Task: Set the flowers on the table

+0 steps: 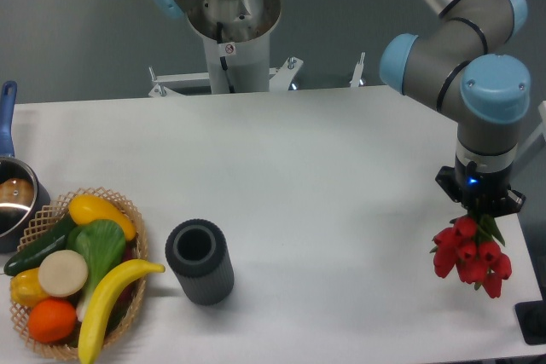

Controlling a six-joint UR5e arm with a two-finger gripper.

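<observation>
White tabletop (324, 168) fills most of the view, backed by a grey wall, with the arm's mounting column (229, 36) fixed at the far edge. The arm (465, 49) is brought down over the right side of the table, and its gripper (479, 209) is pointed downward. A bunch of red flowers (467, 253) is held directly beneath the gripper, the green stems being taken up between the fingers, which are closed narrowly around them. The blooms hang just below the fingertips and tilt slightly to the left. Whether the lowest blooms are touching the tabletop cannot be determined from this view.

A dark grey cylindrical vase (200, 260) is noted well to the left of the gripper, upright, with its open mouth visible from above. Further left of the gripper, beyond the vase and just beside it, a wicker basket (132, 210) is observed. It is filled with a banana (107, 296), an orange (51, 319), a yellow pepper (98, 210), a leafy green vegetable (101, 243), a dark green cucumber (38, 249) and a pale round item (62, 272). A saucepan with a blue handle (7, 108) and a glass lid (15, 196) is recorded at the far left edge, touching or nearly touching the basket. A black object (533, 323) is partly seen below and to the right of the gripper, at the table corner.
</observation>
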